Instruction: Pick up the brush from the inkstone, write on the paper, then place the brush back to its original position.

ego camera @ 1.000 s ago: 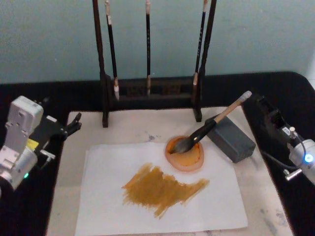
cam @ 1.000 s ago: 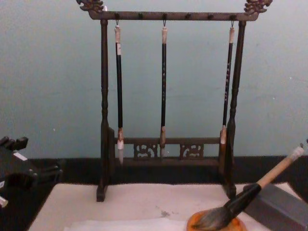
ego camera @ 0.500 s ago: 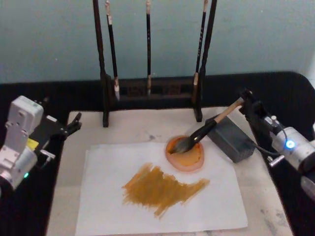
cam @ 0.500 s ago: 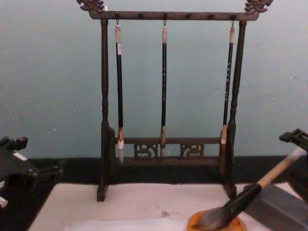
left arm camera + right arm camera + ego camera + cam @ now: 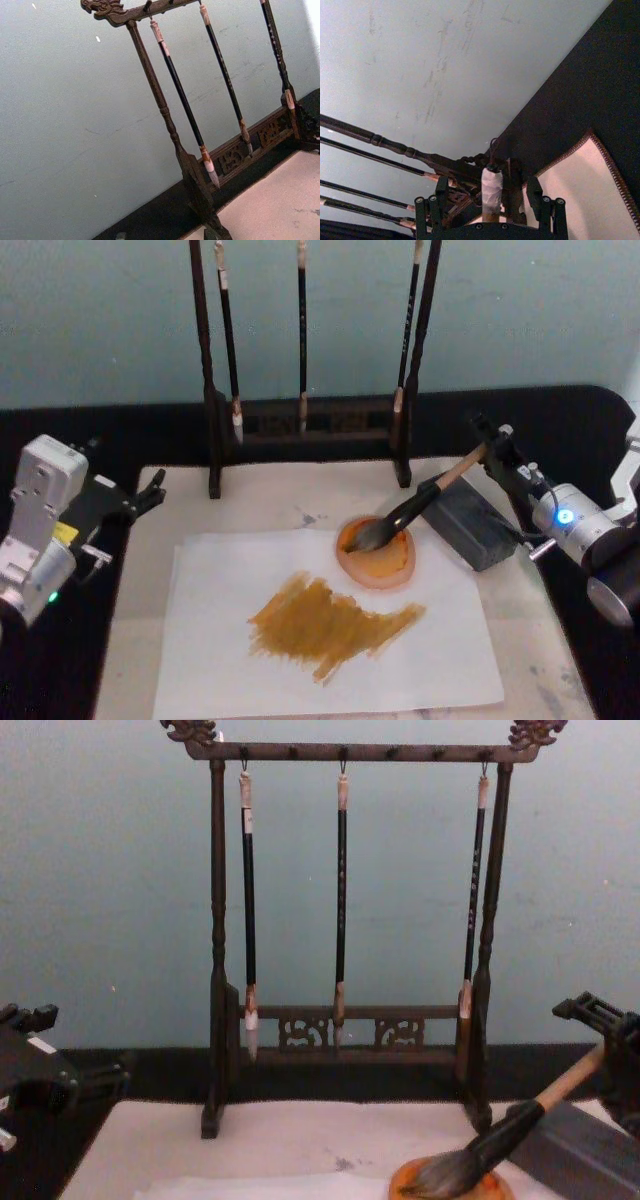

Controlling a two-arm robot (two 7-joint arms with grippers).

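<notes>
Right tool (image 5: 493, 436) at the top end of the brush (image 5: 420, 502); fingers (image 5: 535, 195) spread, one each side of the white wrap, not pinching. Brush lies tilted: tuft in the inkstone (image 5: 385, 568), handle across the grey block (image 5: 478, 528). Paper (image 5: 215, 640) carries an orange-brown patch. Left tool (image 5: 150, 494) parked over the tabletop (image 5: 560, 420), left side. Judgement: the grip point is far from the tuft, so close squarely on the wrap, lift slowly, expect the tuft to swing or drip

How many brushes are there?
4. Three slim black brushes hang on the rack: left, middle, right. One thick brush lies, tuft in the inkstone, right gripper open around its top.
</notes>
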